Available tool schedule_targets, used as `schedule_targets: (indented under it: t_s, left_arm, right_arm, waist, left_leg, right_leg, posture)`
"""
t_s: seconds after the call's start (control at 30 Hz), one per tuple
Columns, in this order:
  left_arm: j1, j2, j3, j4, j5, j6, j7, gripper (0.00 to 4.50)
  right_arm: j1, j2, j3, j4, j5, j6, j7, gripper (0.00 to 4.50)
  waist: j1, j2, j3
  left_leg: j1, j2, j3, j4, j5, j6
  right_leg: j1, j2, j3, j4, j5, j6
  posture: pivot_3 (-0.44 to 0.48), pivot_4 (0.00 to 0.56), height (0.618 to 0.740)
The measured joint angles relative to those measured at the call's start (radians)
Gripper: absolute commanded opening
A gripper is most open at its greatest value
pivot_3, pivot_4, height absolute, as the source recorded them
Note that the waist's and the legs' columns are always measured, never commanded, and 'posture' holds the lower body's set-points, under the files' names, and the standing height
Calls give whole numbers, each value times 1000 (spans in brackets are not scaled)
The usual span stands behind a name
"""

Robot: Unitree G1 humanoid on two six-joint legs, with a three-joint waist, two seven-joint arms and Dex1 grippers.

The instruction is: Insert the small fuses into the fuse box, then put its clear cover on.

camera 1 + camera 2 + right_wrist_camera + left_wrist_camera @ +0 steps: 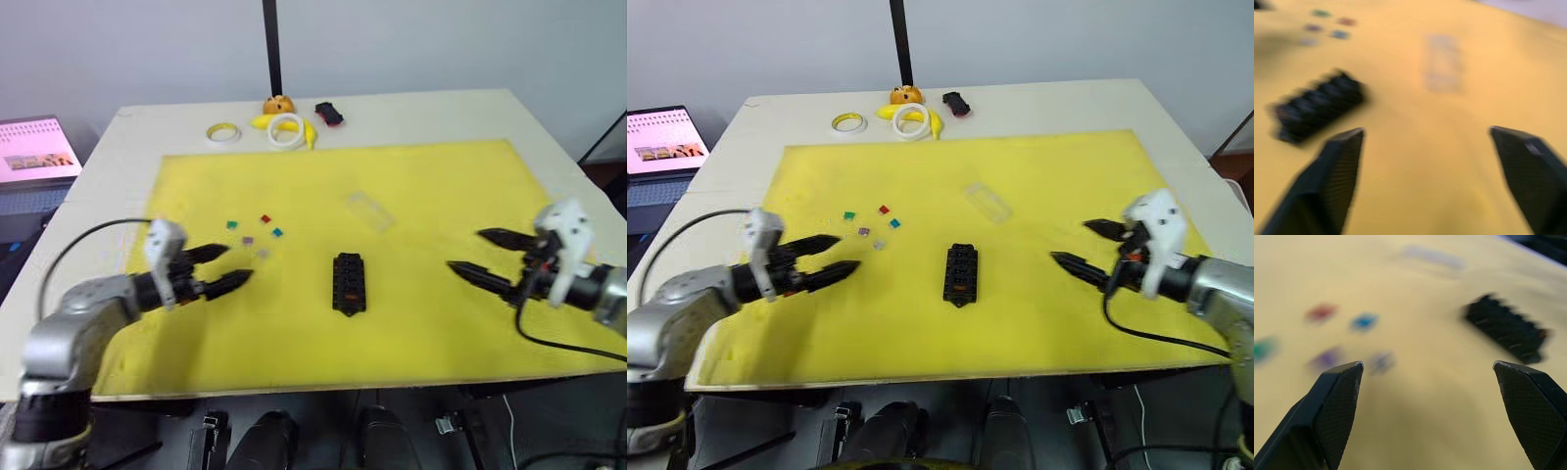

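With my left gripper (223,268) and right gripper (480,257) both wide open and empty, the small fuses (257,233) left of centre and the fuse box (348,283) mid-frame, I risk flicking a tiny fuse away.

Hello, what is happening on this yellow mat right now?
A two-armed robot is starting a fuse job. The left gripper is open, near the loose small fuses. The right gripper is open too, holding nothing. The black fuse box lies between them, with an orange fuse apparently already in it. The clear cover lies apart, not yet fitted.
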Motion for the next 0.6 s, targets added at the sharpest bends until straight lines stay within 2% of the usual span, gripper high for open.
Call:
schedule_targets:
  t_s: [0.07, 0.13, 0.23, 0.3, 0.4, 0.6]
  left_arm:
    - [82, 35, 126, 50, -19, 39, 24, 4500]
    - [110, 54, 200, 70, -45, 76, 35, 4500]
    - [98, 67, 275, 87, -124, 161, 60, 4500]
    - [66, 63, 284, 98, -169, 211, 82, 4500]
    - [-27, 37, 278, 129, -242, 318, 142, 4500]
    - [-337, -49, 218, 290, -355, 602, 317, 4500]
  right_arm:
    - [52, -6, -70, 56, -26, -14, -4, 4424]
    - [71, -6, -103, 89, -40, -24, -10, 4424]
    - [77, -6, -116, 91, -45, -42, -21, 4424]
    - [72, -5, -113, 83, -45, -42, -35, 4424]
    - [28, -2, -70, 49, -25, -26, -58, 4424]
    - [-170, 21, 130, -67, 89, 43, -77, 4424]
  waist:
    - [0, 0, 0]
    - [3, 0, 0]
    - [11, 1, 0]
    - [14, 1, 0]
    - [13, 1, 0]
    - [5, 0, 0]
  left_leg:
    - [0, 1, 1, 0, 0, 0]
    - [0, 1, 1, 1, 0, 0]
    - [1, 0, 1, 1, 0, 0]
    - [1, 0, 2, 1, 0, 0]
    - [1, 1, 2, 2, 0, 0]
    - [0, 1, 1, 2, -1, -1]
  right_leg:
    - [0, 0, 0, 0, 0, 0]
    - [1, 0, 1, 0, 0, 0]
    - [1, 0, 1, 0, 0, -1]
    - [1, 0, 1, 0, 0, -1]
    - [1, 0, 2, 1, 0, -1]
    - [0, 1, 2, 1, 0, -1]
  posture:
    - [0, 150, 740]
    - [0, 150, 740]
    - [0, 150, 740]
    - [0, 150, 740]
    - [0, 150, 740]
    - [0, 150, 740]
